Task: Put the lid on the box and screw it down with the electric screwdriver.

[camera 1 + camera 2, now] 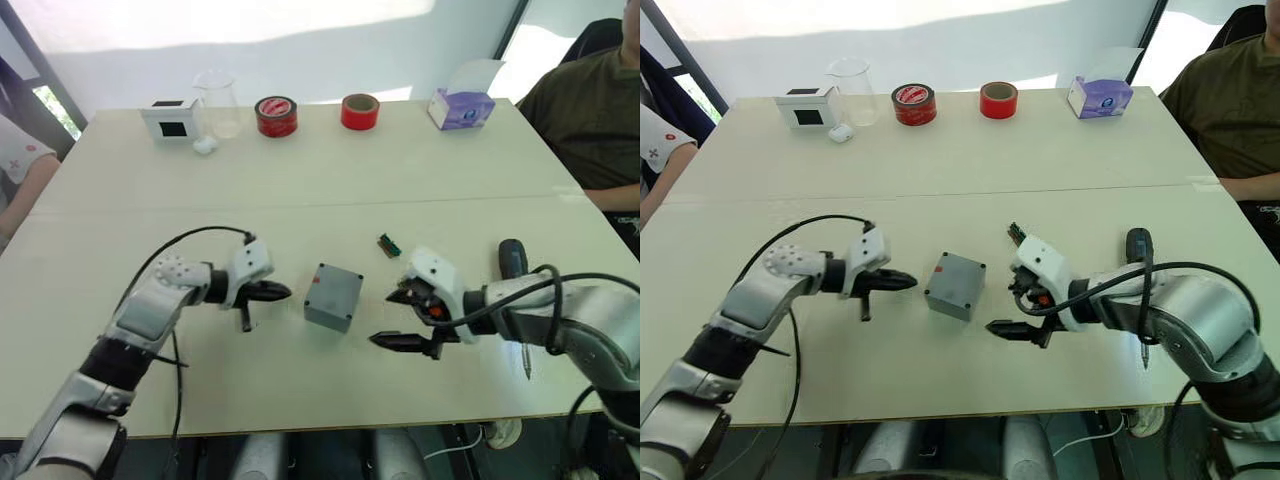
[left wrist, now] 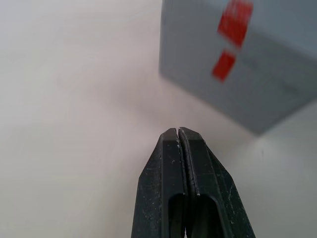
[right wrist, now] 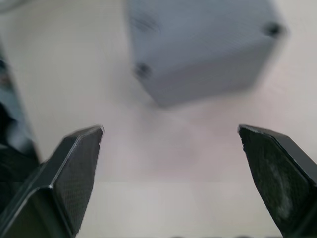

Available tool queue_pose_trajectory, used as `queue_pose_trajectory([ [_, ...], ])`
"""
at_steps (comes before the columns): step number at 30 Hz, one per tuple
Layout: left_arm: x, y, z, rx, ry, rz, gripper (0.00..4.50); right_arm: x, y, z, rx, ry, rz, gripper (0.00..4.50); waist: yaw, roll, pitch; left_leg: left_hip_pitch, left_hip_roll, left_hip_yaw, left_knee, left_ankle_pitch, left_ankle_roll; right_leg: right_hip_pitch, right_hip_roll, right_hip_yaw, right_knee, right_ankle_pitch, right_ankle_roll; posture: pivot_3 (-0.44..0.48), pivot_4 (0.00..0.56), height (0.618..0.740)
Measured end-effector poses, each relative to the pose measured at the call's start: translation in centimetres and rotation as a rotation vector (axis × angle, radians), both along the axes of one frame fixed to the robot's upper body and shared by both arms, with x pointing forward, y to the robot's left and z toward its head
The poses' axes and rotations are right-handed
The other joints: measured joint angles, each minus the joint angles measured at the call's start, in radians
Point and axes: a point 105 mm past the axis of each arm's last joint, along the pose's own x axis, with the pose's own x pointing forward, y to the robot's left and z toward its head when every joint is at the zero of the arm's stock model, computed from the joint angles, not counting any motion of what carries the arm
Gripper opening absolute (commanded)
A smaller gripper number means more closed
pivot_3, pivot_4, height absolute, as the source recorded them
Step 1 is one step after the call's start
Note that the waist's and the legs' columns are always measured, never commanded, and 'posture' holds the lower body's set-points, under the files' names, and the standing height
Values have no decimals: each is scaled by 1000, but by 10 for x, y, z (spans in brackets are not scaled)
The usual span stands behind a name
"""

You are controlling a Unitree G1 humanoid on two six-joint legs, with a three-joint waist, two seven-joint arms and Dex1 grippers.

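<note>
The box (image 1: 334, 296) sits on the bench (image 1: 300, 190) between the two arms, and the lid seems to be on it already, its corner screw holes facing up. The left gripper (image 1: 268, 293) lies just beside the box's marked side, its fingers pressed together. The right gripper (image 1: 409, 320) faces the opposite side with its fingers spread wide and nothing between them. The electric screwdriver (image 1: 514, 265) lies on the bench beyond the right forearm. The next step is probably bringing the open right gripper to the box; when fetching the screwdriver later, grip it mid-body, keep the bit vertical over one corner hole, and let the left gripper brace the box against twisting.
</note>
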Motion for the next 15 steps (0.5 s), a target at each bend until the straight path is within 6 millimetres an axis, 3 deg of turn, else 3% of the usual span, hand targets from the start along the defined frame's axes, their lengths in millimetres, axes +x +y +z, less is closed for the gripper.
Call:
queue_pose_trajectory([
  [4,-35,-2,-7,4,81,-63,0,25,2,0,-16,-89,59,4447,-5,0,0,0,0,1,0,0,0,0,0,1,0,0,0,0,150,740],
  [7,-55,-16,-13,-25,132,-101,0,46,-1,-3,-67,-150,113,4447,0,0,0,1,0,1,0,0,0,0,0,1,1,0,0,0,150,740],
  [15,-54,-42,-12,-91,98,-69,0,43,8,-20,-124,-138,334,4447,2,0,0,1,0,1,0,0,-1,0,0,1,1,0,0,0,150,740],
])
